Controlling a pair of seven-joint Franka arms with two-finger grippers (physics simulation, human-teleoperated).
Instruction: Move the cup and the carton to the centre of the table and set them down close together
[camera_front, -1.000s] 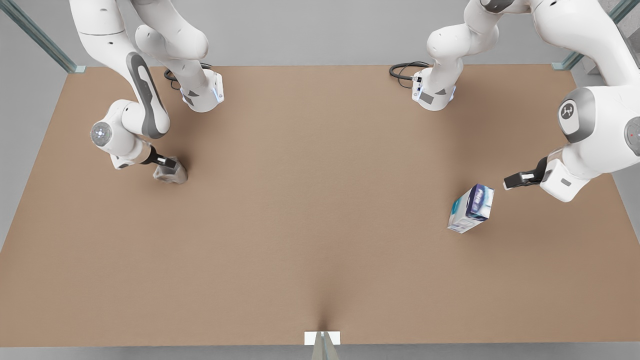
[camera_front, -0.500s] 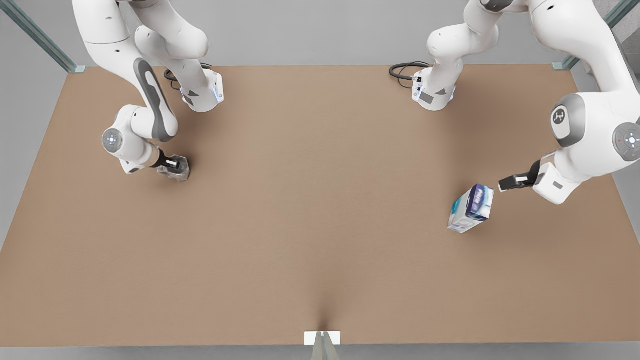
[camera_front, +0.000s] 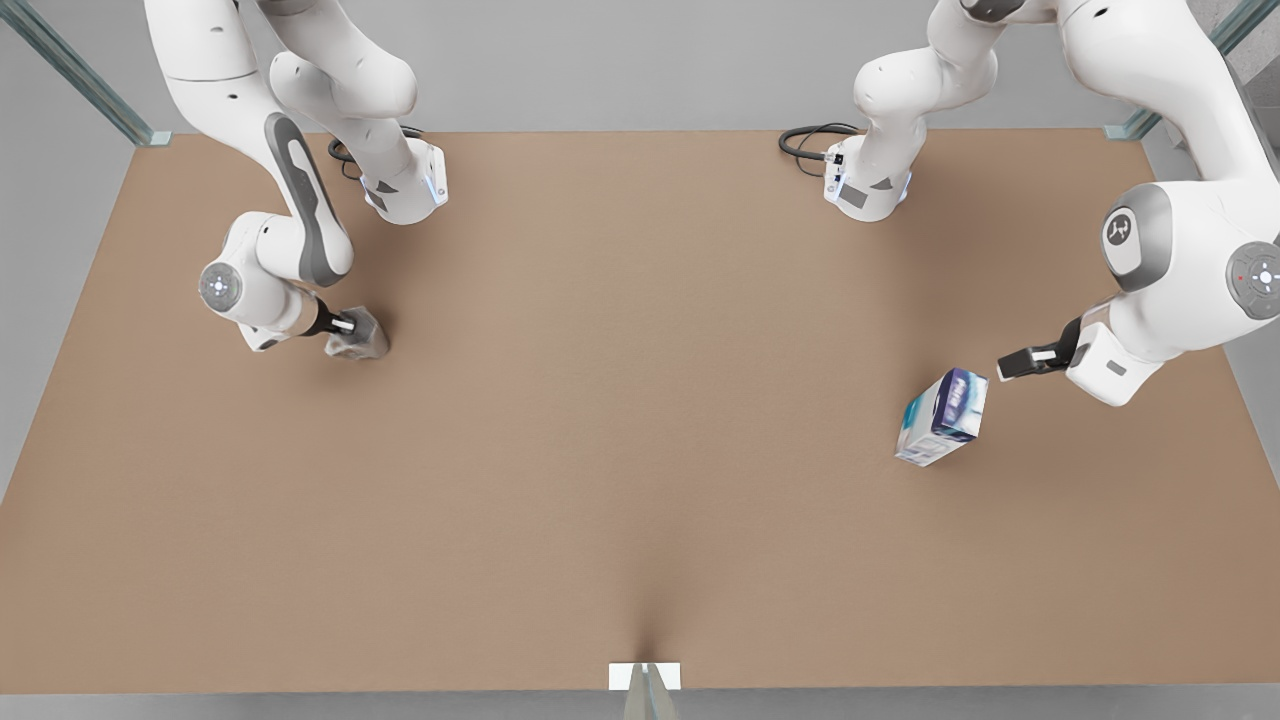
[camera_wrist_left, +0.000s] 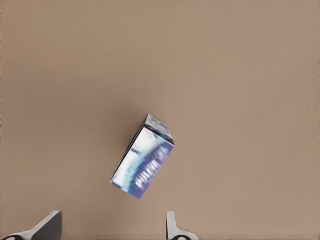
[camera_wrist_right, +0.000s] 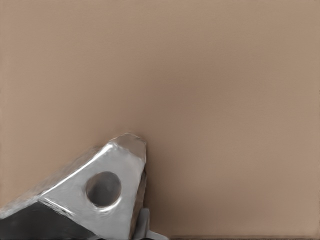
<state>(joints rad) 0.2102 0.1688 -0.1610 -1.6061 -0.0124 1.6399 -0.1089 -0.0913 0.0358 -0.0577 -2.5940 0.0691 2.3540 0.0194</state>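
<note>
Right tool (camera_front: 350, 325) clamped on the cup (camera_front: 362, 338) near the counter's (camera_front: 640, 400) far-left corner, left tool (camera_front: 1012, 364) spread wide just beside the carton (camera_front: 941, 416) at the right edge: grasp next, then carry both centreward.

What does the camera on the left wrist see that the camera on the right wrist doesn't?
Left wrist view: the carton, printed blue and white, standing apart from the left gripper, whose fingers are spread open with nothing between them.

Right wrist view: the cup, pale grey and faceted, right up against the right gripper; whether it is gripped is unclear.

Both share the plain light brown table.
</note>
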